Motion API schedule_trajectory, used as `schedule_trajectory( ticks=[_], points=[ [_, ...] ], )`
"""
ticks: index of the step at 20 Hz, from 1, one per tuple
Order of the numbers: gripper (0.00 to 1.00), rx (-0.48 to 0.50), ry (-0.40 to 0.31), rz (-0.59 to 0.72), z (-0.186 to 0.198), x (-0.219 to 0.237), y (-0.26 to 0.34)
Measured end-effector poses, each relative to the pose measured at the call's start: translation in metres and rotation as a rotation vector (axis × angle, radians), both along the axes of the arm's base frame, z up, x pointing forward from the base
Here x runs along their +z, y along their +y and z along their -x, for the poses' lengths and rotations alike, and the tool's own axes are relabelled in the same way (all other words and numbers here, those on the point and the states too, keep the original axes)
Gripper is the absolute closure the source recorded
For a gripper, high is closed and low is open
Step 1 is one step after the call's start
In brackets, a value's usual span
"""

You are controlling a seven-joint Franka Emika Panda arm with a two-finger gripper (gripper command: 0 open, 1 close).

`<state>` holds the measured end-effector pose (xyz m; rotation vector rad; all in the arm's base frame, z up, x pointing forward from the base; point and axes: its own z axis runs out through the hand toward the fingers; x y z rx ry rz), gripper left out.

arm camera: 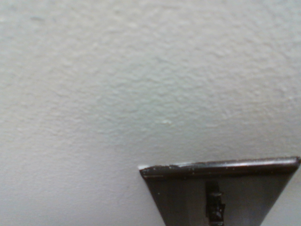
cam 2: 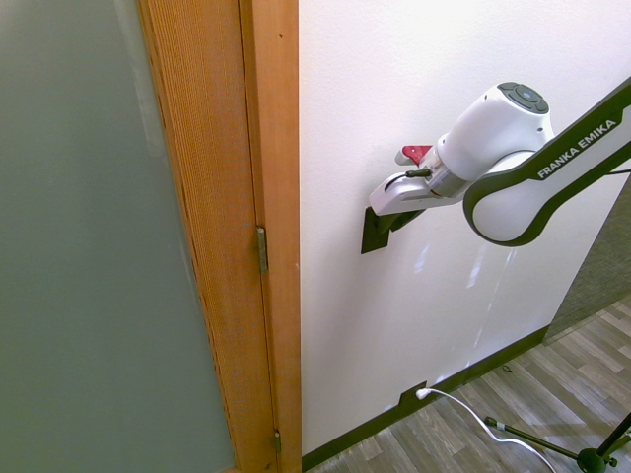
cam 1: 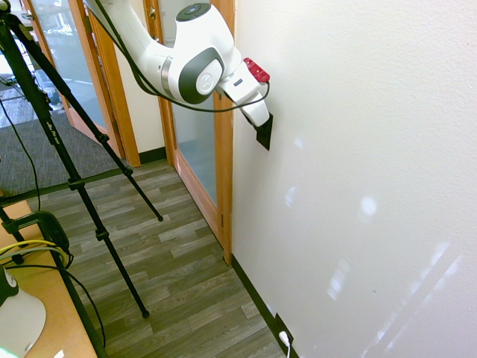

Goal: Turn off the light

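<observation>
Right now the end effector (cam 1: 262, 125) is at the switch plate (cam 1: 264, 133), angled down into the white wall (cam 1: 358, 149) just beside the wooden door frame (cam 1: 223, 149).

Status:
- Approach looks done. Both exterior views put the tip right over the small black plate; the arm covers its upper part in both.
- Wrist view shows the plate's edge and face close up, with a small dark toggle (arm camera: 215, 207) near the frame's bottom edge. Can't read the toggle's position (up or down) from that sliver.
- Contact: can't confirm. Tip looks touching or nearly so, but the fingers are hidden against black-on-black plate.
- End effector opening: can't tell from any view. Nothing visibly held, and this task needs no grasp anyway.
- No lamp in view, so no direct check on whether the light is on or off. The room reads bright, but the frosted glass door (cam 2: 99, 246) could be letting in light.

Remaining, my read: the actual flip of the toggle, then back away. I'd call it reach complete, actuation unverified.

The other black plate (cam 1: 283, 328), low by the baseboard with a white plug, is the outlet. Well apart, not the target.
</observation>
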<state>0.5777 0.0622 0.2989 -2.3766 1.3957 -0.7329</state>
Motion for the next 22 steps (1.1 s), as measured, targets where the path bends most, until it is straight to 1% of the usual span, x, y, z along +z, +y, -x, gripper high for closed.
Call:
schedule_trajectory(
  ticks=[4,7,9,11,13,15,16,18,22],
  points=[
    [1.00,-0.009,0.011,-0.001,-0.006,0.004,-0.002],
    [1.00,-0.020,0.040,-0.005,-0.017,0.002,-0.001],
    [1.00,-0.034,0.078,-0.013,-0.028,-0.007,-0.003],
    [1.00,-0.040,0.097,-0.032,-0.032,-0.008,-0.006],
    [1.00,-0.038,0.094,-0.050,-0.031,-0.008,-0.009],
    [1.00,-0.027,0.050,-0.055,-0.024,-0.011,-0.011],
    [0.00,-0.024,0.019,-0.056,-0.019,-0.014,-0.012],
    [0.00,-0.019,-0.054,-0.052,-0.002,-0.022,-0.019],
    [0.00,-0.032,-0.136,-0.018,0.056,-0.055,-0.048]
  ],
)
